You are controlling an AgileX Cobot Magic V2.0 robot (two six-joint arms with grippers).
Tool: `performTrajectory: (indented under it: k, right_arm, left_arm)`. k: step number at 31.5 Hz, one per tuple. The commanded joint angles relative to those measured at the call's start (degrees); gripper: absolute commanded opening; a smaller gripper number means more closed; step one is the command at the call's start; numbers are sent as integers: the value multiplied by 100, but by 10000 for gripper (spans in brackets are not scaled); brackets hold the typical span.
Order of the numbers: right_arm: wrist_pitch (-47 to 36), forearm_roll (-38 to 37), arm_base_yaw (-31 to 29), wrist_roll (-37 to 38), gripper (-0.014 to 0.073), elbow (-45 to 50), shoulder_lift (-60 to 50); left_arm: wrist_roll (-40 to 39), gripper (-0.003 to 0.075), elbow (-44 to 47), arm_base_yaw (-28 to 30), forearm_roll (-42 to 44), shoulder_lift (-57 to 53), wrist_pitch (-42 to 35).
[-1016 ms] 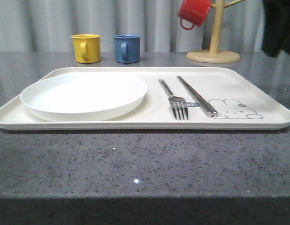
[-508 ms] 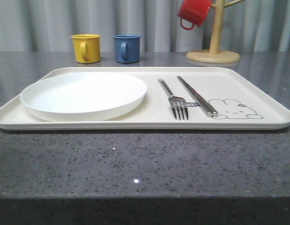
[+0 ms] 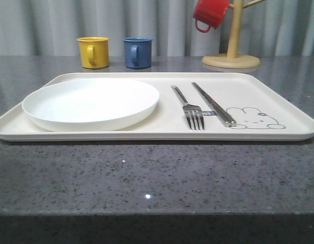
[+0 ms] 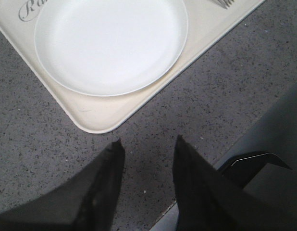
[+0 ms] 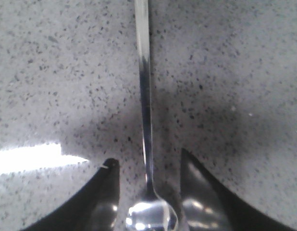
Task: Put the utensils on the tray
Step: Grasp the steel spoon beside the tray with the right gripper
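Note:
The cream tray [image 3: 279, 101] lies across the grey counter. A silver fork [image 3: 190, 109] and a pair of chopsticks [image 3: 213, 104] rest on its right half, beside the rabbit drawing. A spoon [image 5: 144, 86] lies flat on the speckled counter, off the tray. My right gripper [image 5: 146, 156] is open and low over it, a finger on either side of the spoon's neck and bowl with gaps on both sides. My left gripper [image 4: 148, 144] is open and empty above bare counter, just off a corner of the tray [image 4: 98, 118].
A round white plate [image 3: 91, 101] fills the tray's left half. Behind the tray stand a yellow mug [image 3: 93, 52] and a blue mug [image 3: 137, 52]. A red mug [image 3: 210, 13] hangs on a wooden mug tree [image 3: 231, 43]. The counter's edge [image 4: 225, 159] runs close to the left fingers.
A dark arm part at the front view's top right corner one second ago has gone out of that view. The tray, fork and chopsticks have not moved.

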Motion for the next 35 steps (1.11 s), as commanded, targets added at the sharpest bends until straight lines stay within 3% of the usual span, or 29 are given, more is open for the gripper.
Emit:
performTrajectory:
  k: [1, 15, 27, 35]
  right_arm:
    - [-275, -55, -38, -71, 337, -171, -42]
    - [-346, -55, -38, -71, 329, -178, 343]
    - [-92, 102, -38, -71, 9, -385, 332]
    - [380, 574, 334, -162, -20, -694, 14]
  left_arm:
    - [-48, 250, -139, -38, -2, -4, -324]
    - [-48, 250, -139, -38, -2, -4, -324]
    - [-48, 249, -139, -38, -2, -4, -324]
    - [-48, 250, -139, -38, -2, -4, -324]
